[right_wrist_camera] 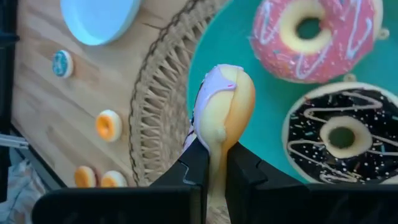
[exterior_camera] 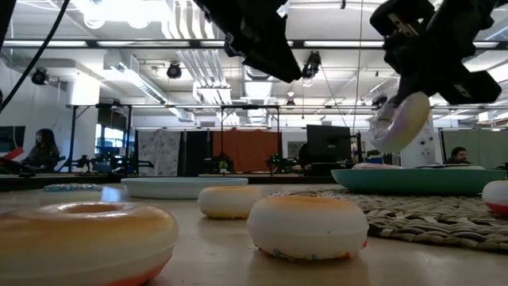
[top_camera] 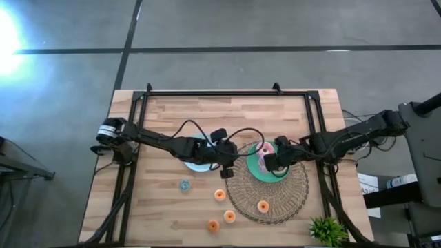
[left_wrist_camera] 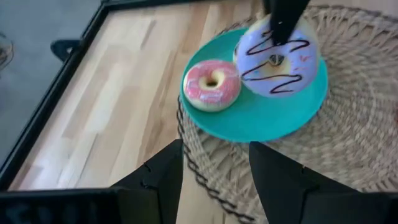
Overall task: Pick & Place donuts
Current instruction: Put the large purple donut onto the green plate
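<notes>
A pale wooden tabletop (top_camera: 172, 114) with a black frame stands on a grey floor. Nearest the front edge lie mini orange donuts (top_camera: 213, 225), one more of them resting on the round woven mat (top_camera: 282, 203) at right of centre. A small teal donut (top_camera: 185, 184) sits further left, near the light-blue plate (top_camera: 195, 165). On the mat's far part rests the green plate (left_wrist_camera: 249, 121), carrying the pink donut (right_wrist_camera: 316, 34) and the dark brown donut (right_wrist_camera: 339, 140). The right claw (right_wrist_camera: 211, 165) hangs just above this plate, pinching the lilac donut (right_wrist_camera: 222, 102) on edge by its rim, lifted clear of the plate. The left claw (left_wrist_camera: 214, 165) hovers at the mat's left rim, beside the blue plate, fingers spread and holding nothing. A small green plant (top_camera: 328, 230) stands at the near right corner.
</notes>
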Robot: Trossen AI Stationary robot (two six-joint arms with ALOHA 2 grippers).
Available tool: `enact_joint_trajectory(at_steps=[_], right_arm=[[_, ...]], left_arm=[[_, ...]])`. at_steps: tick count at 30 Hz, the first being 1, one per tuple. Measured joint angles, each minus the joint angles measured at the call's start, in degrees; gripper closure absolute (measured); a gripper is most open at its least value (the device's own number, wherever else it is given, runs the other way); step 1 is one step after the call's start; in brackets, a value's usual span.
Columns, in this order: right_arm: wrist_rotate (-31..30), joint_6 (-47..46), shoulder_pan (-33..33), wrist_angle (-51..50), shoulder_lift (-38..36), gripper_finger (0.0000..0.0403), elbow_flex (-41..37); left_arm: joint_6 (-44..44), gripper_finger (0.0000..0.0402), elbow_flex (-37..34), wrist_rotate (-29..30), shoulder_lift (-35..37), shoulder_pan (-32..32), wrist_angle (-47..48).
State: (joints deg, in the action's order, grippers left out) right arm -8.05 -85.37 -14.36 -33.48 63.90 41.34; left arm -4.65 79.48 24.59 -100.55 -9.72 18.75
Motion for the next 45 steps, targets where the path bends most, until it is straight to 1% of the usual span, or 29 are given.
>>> enact_joint_trajectory(at_steps=[3,7,10,14,18,23,30,33,35,38,42,45], right_arm=[[0.43,-0.26,-0.01,5.24,0.03,0.0381,-2.94],[-2.23,-2.33,-0.01,10.75,1.47,0.0381,-5.87],[-2.49,-1.41,0.00,11.05,4.56,0.0381,-6.20],[-2.43,0.14,0.01,12.94,8.26,0.0376,-6.19],[-2.43,0.98,0.01,12.77,10.10,0.0360,-5.60],[-2.00,3.85,0.01,8.57,9.97,0.0321,-3.34],[-2.73,8.78,-0.01,-6.88,10.11,0.0267,2.65],[-2.86,8.96,-0.01,-9.12,10.19,0.0250,2.87],[-2.65,8.45,-0.01,-6.85,10.09,0.0246,2.62],[-2.80,10.73,-0.01,-1.73,9.88,0.0264,2.51],[-3.54,11.88,0.01,3.83,9.88,0.0317,2.51],[-3.63,11.78,0.01,3.68,9.88,0.0359,2.51]], left_arm=[[-1.31,0.0243,0.00,0.10,0.09,-0.04,1.50],[-2.77,0.0243,0.00,0.86,0.35,-0.27,2.56],[-4.11,0.0243,0.00,1.53,0.89,-0.67,4.34],[-5.24,0.0243,-0.02,3.81,1.72,-1.41,6.15],[-5.86,0.0243,-0.02,5.48,2.25,-1.62,7.77],[-6.07,0.0243,-0.04,6.06,2.29,-1.60,8.55],[-7.34,0.0243,-0.11,6.11,2.29,-1.60,10.86],[-7.40,0.0243,-0.13,6.11,2.29,-1.60,12.04],[-7.73,0.0243,-0.23,6.09,2.29,-1.63,13.04],[-9.40,0.0243,-1.20,6.11,2.32,-1.67,13.40],[-12.27,0.0243,-4.19,6.02,3.58,-2.19,13.18],[-15.19,0.0243,-7.09,6.05,5.38,-2.83,12.81]])
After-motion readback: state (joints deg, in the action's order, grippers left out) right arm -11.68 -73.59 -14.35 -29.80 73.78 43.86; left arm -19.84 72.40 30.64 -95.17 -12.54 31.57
